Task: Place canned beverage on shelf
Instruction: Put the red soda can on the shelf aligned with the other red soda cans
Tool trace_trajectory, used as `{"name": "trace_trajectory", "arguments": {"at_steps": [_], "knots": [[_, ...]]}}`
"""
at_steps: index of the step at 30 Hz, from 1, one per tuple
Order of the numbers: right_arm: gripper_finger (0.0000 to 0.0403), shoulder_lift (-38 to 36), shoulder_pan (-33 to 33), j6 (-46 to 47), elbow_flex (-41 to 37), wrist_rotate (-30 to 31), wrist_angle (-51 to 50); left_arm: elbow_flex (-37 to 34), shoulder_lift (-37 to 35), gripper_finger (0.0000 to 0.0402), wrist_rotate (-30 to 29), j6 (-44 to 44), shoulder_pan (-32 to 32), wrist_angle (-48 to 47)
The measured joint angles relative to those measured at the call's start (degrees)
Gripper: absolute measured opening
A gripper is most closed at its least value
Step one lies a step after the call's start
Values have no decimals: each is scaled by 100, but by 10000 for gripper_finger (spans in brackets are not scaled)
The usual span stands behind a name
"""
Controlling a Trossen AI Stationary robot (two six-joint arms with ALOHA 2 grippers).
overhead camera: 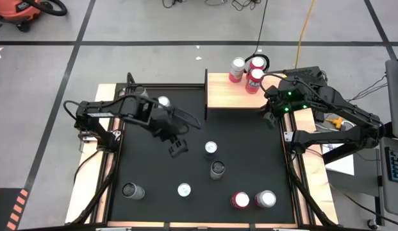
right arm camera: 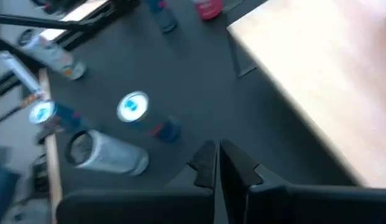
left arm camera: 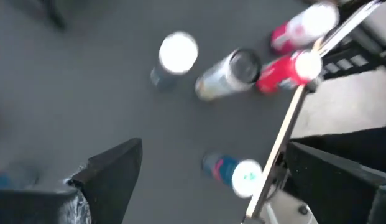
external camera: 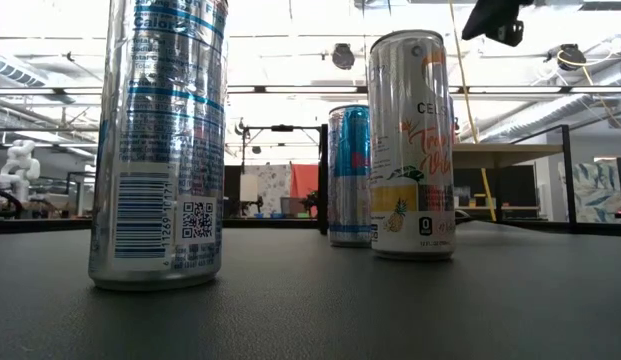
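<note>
From above, my left gripper (overhead camera: 177, 147) hangs spread wide and empty over the black mat (overhead camera: 250, 160), with loose cans at about five o'clock of it, while my right gripper (overhead camera: 269, 119) sits pinched together on nothing at the front right corner of the shelf (overhead camera: 227, 96), whose pale board carries three red cans (overhead camera: 247, 70) at its one o'clock corner. At table height, tall cans (external camera: 410, 145) stand on the dark surface before a bright, white-ceilinged workshop. My left wrist looks down on scattered cans (left arm camera: 230, 73) between wide fingers (left arm camera: 112, 168); my right wrist shows closed fingertips (right arm camera: 208, 163) beside the pale board (right arm camera: 317, 81).
</note>
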Motion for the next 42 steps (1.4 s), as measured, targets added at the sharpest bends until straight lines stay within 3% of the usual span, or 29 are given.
{"name": "trace_trajectory", "arguments": {"at_steps": [8, 17, 24, 31, 38, 42], "knots": [[0, -21, 2, 279, 0, -829, -371, 0, 2, 400, 27, -696, -457, -460], [0, -335, 2, 386, -4, -833, -654, -37, 44, 400, -298, -1741, -687, -759], [0, -553, 2, 929, -176, -815, -645, -263, 44, 399, -542, -1074, -679, -694], [0, -674, 2, 1699, -197, -817, -686, -393, 43, 399, -548, -353, -587, 306], [0, -855, 2, 2393, -199, -601, -692, -393, 42, 399, -1184, 154, -584, 396], [0, -885, 129, 2706, -199, -536, -668, -393, 42, 399, -1265, 331, -582, 444]]}}
